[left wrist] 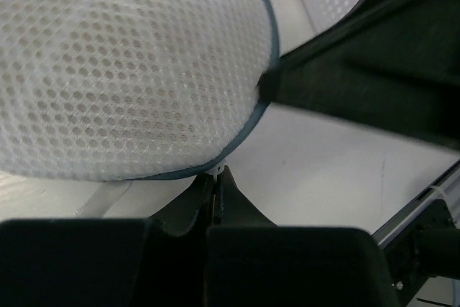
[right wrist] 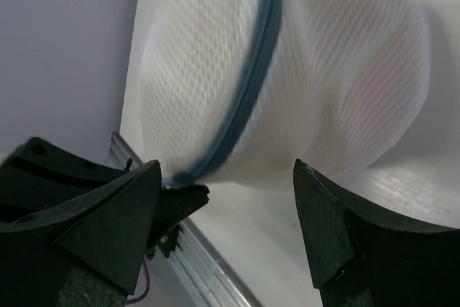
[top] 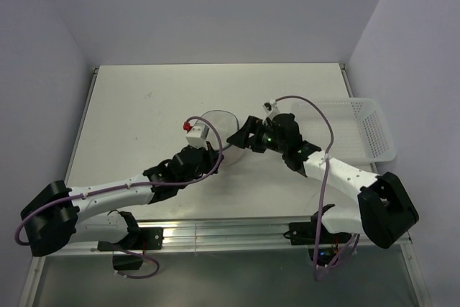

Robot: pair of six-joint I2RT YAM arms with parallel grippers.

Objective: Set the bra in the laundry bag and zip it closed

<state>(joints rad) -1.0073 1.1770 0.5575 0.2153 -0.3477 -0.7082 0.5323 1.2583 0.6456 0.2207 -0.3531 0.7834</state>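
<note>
The laundry bag point(top: 219, 124) is a round dome of white mesh with a dark blue zip rim point(right wrist: 251, 84), standing mid-table. My left gripper point(left wrist: 215, 172) is shut on a small white tab at the rim's lower edge, on the bag's near left side point(top: 213, 150). On the bag's right side, my right gripper point(right wrist: 226, 167) stands open, its fingers point(right wrist: 327, 213) apart and holding nothing; the bag's edge is just ahead of them. In the top view the right gripper point(top: 237, 136) sits close against the bag. The bra is hidden from view.
A white plastic lattice basket point(top: 370, 131) stands at the table's right edge. Both forearms cross the near half of the table. A metal rail point(top: 230, 231) runs along the near edge. Walls close in on the left, back and right.
</note>
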